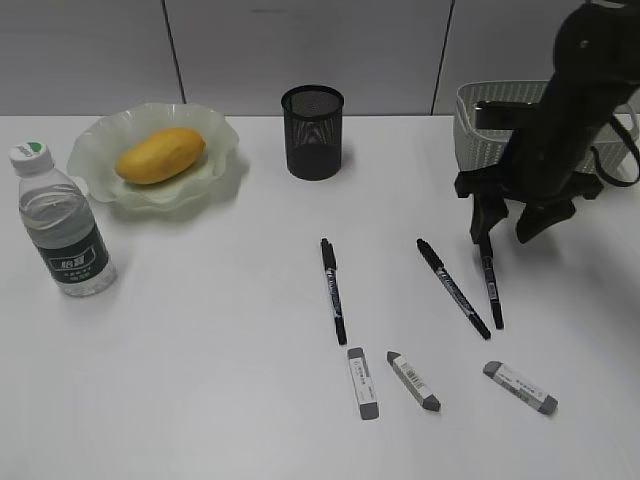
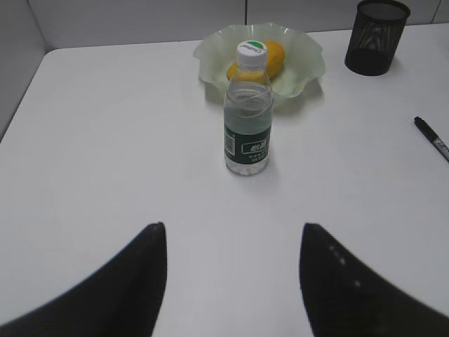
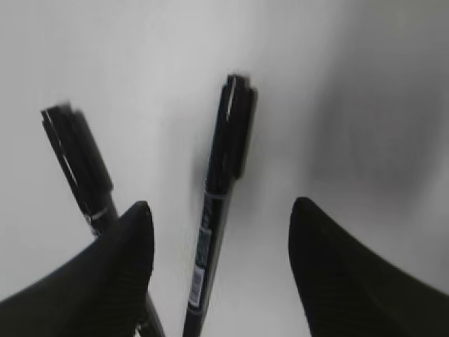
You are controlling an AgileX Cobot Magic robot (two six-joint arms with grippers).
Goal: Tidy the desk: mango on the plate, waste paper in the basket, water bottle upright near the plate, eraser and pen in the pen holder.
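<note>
The mango [image 1: 160, 155] [image 2: 275, 55] lies on the pale green plate [image 1: 100, 135] [image 2: 305, 67]. Next to the plate, the water bottle [image 1: 62, 235] [image 2: 248, 112] stands upright. The black mesh pen holder [image 1: 312, 130] [image 2: 375, 38] is at the back. Three pens [image 1: 333, 290] [image 1: 452, 287] [image 1: 492, 290] and three erasers [image 1: 363, 383] [image 1: 413, 381] [image 1: 520, 388] lie on the desk [image 1: 200, 380]. My right gripper [image 1: 503, 238] [image 3: 223, 206] is open, low over the rightmost pen [image 3: 224, 161], which runs between its fingers. My left gripper [image 2: 233, 228] is open and empty, well short of the bottle. The waste paper is out of view.
The sage-green basket [image 1: 485, 125] stands at the back right, partly behind my right arm. A second pen [image 3: 77, 161] lies just left of the right gripper's left finger. One pen tip [image 2: 431, 137] shows at the right edge of the left wrist view.
</note>
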